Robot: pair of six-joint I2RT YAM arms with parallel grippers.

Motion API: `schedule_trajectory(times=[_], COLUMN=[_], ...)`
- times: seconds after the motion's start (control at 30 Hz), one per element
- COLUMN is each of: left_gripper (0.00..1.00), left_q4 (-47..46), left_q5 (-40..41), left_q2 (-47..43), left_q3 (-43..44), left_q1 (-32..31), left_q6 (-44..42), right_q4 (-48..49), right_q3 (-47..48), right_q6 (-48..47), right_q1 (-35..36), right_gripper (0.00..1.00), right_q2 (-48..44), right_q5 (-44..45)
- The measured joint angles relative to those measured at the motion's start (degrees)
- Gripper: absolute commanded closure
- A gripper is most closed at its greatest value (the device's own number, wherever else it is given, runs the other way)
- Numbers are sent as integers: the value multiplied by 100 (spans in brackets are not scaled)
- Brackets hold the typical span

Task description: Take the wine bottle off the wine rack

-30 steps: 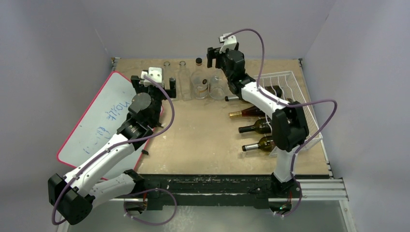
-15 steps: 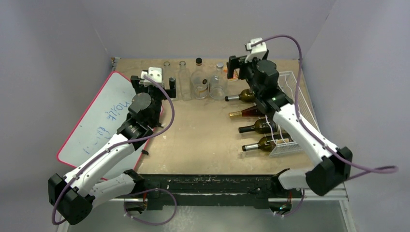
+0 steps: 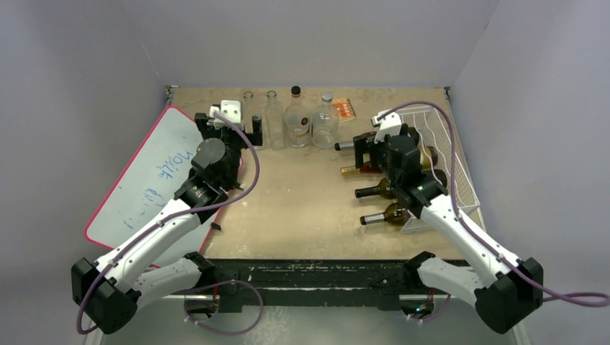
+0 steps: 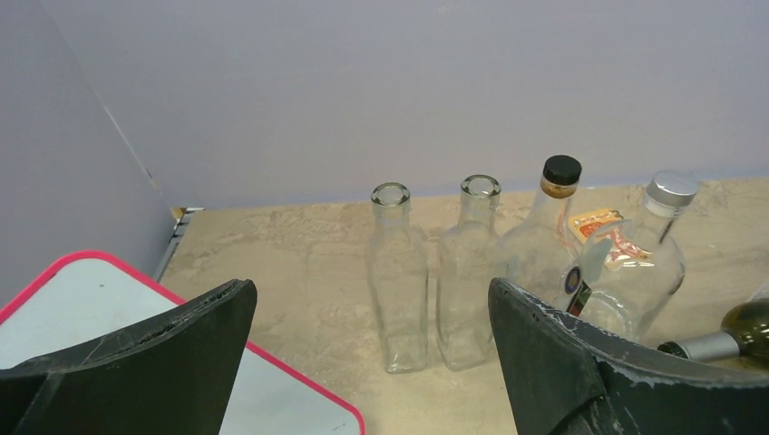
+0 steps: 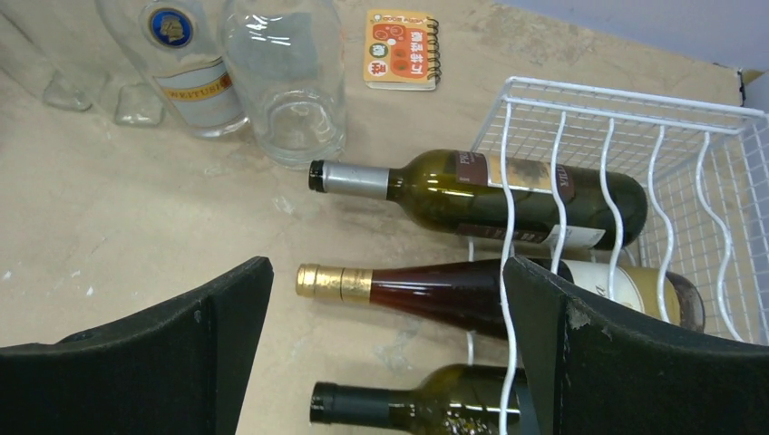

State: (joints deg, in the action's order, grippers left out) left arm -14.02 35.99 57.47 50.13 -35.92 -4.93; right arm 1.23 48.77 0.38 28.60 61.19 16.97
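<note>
Wine rack (image 3: 452, 147) on beige tabletop (image 3: 302, 208), grey walls (image 3: 309, 36)

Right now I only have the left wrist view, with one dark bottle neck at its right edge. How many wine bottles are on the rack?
Observer: Four wine bottles lie in the wine rack, necks sticking out of its left side.
Operator: Where is the right arm?
Observer: The right gripper hovers over them, fingers open and empty.
Operator: Lined up with which one?
Observer: Its wrist camera frames the gold-capped bottle between the fingers.
</note>
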Motion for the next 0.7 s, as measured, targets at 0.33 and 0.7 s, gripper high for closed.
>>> schedule_trajectory(times=[0.33, 0.7], left_gripper=[0, 0], left_q4=[2, 15], left_q5=[-94, -79], left_q2=[203, 216], left_q3=[0, 0], left_q1=[-385, -577], left_q6=[133, 76], right_q4=[-229, -1591], right_q3=[-702, -667], right_q6=[-994, -3193], right_q1=[15, 675], right_gripper=[0, 10], right_q2=[-1027, -994], right_q5=[-1091, -1569])
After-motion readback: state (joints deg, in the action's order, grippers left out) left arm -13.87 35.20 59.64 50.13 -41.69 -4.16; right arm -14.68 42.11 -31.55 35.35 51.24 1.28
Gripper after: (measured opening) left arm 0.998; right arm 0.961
